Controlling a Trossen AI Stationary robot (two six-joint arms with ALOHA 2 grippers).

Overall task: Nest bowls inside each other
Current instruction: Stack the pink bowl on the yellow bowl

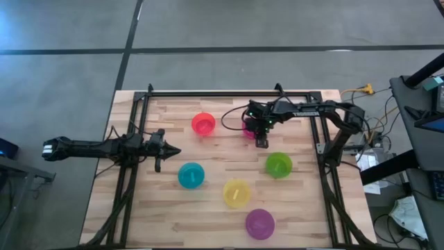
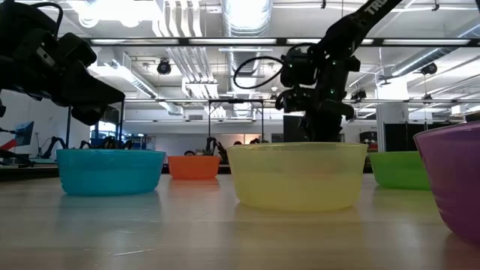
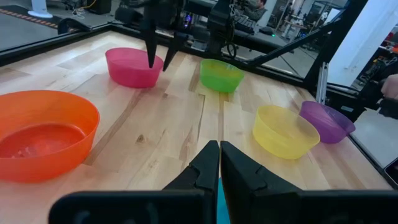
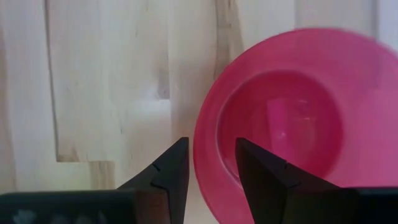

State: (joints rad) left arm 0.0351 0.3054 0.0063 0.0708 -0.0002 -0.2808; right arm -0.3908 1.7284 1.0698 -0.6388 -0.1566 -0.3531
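Observation:
Six bowls stand apart on their bases on the wooden table: orange (image 1: 203, 124), magenta (image 1: 248, 132), green (image 1: 279, 164), cyan (image 1: 191, 175), yellow (image 1: 236, 193), purple (image 1: 260, 223). My right gripper (image 4: 211, 146) is open and points down over the magenta bowl (image 4: 292, 124). One finger stands outside its rim (image 4: 208, 163) and the other over the inside, and no touch shows. In the left wrist view the same fingers (image 3: 151, 53) hang at the magenta bowl (image 3: 132, 66). My left gripper (image 3: 219, 144) is shut and hovers left of the cyan bowl.
A black metal frame (image 1: 135, 132) borders the table on the left, far and right sides. The orange bowl (image 3: 43, 134) sits close to my left gripper (image 1: 175, 150). Bare wood lies between the orange and magenta bowls. Cables and equipment (image 1: 374, 125) sit beyond the right edge.

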